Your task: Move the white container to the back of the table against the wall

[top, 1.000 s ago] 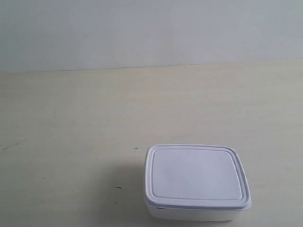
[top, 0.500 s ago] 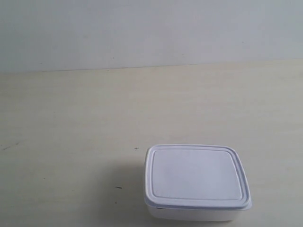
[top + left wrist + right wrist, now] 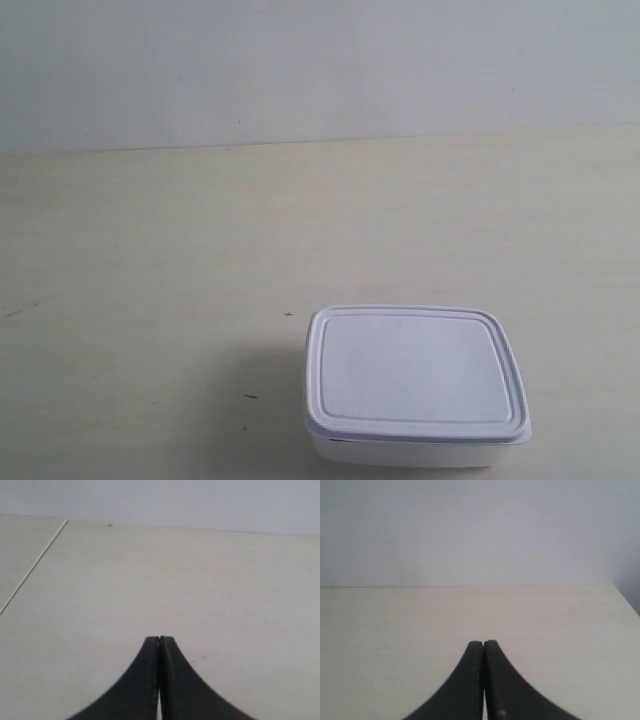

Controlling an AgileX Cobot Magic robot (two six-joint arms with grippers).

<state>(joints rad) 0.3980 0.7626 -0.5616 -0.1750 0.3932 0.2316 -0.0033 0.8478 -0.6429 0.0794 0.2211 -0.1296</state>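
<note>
Your shallow, rectangular white plastic container [image 3: 415,385] with rounded corners sits on the broad, pale cream wood-grain bench [image 3: 150,250]. It is at the near edge of the exterior view, toward that view's right. Its flat, rimmed white lid [image 3: 412,372] is on and lies level. A wide stretch of bare bench runs between the container and the plain, pale grey-white wall [image 3: 300,60] behind it, so the box stands well apart from the wall. A soft shadow falls on the bench on the side of the box toward the view's left. You can see a tiny dark speck [image 3: 250,397] in that shadow, and a small cross-shaped mark [image 3: 289,315] just beyond the box's far corner on the same side.

Your left pincer [image 3: 159,640] is clenched. In the left wrist view its two black, curved fingers [image 3: 142,680] press together from the tips back and hold nothing. Beyond the tips lies bare bench running up to the wall, and a thin straight line [image 3: 35,565] crosses the bench surface off to one side.

Your right pincer [image 3: 483,644] is clenched as well, its black fingers [image 3: 510,685] meeting tip to tip with nothing held. It also faces the wall across bare bench, and the bench's side edge [image 3: 626,600] shows in that view.
</note>
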